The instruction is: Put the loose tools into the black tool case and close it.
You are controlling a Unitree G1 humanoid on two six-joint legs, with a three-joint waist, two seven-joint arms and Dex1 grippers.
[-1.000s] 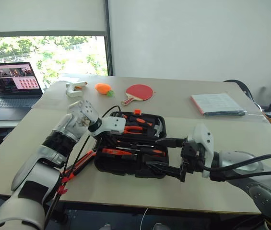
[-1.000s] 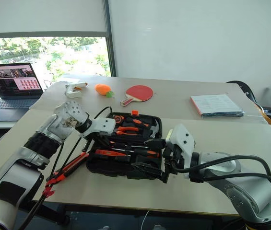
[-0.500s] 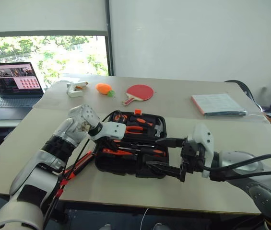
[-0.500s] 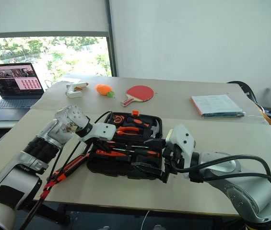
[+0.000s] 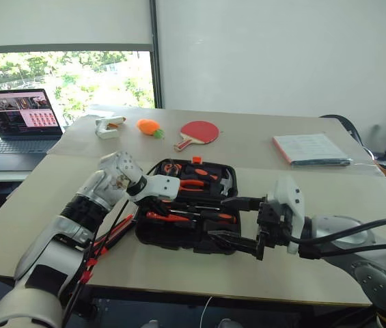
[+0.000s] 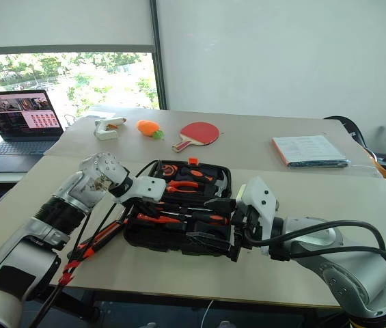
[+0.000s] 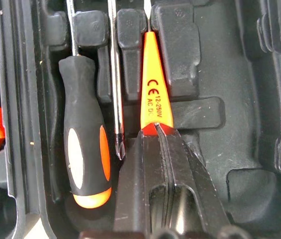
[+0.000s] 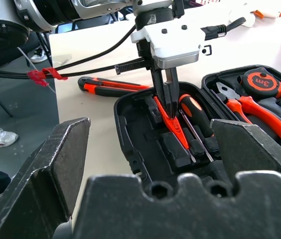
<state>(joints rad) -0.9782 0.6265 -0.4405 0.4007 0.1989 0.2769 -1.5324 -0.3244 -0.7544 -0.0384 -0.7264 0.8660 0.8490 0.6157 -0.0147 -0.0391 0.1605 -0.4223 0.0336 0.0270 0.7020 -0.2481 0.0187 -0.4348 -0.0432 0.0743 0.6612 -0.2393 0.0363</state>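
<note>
The black tool case [image 5: 179, 237] lies open at the middle of the near table. My left gripper [image 5: 153, 203] reaches down into its left part, shut on the end of the small all-orange screwdriver [image 7: 150, 84]. That screwdriver lies along a moulded slot. Beside it a black-and-orange screwdriver [image 7: 83, 149] rests in its slot. The long black-and-orange utility knife [image 8: 113, 85] lies on the table just left of the case. My right gripper [image 5: 237, 222] hovers at the case's front right corner, open, with nothing between its fingers.
Orange-handled pliers [image 8: 257, 112] and a round tape measure [image 8: 260, 82] sit in the case's far half. On the far table lie a red paddle [image 5: 198, 131], an orange toy [image 5: 147, 126], a white object [image 5: 107, 125] and a stack of papers [image 5: 310, 149]. A laptop [image 5: 18, 119] stands far left.
</note>
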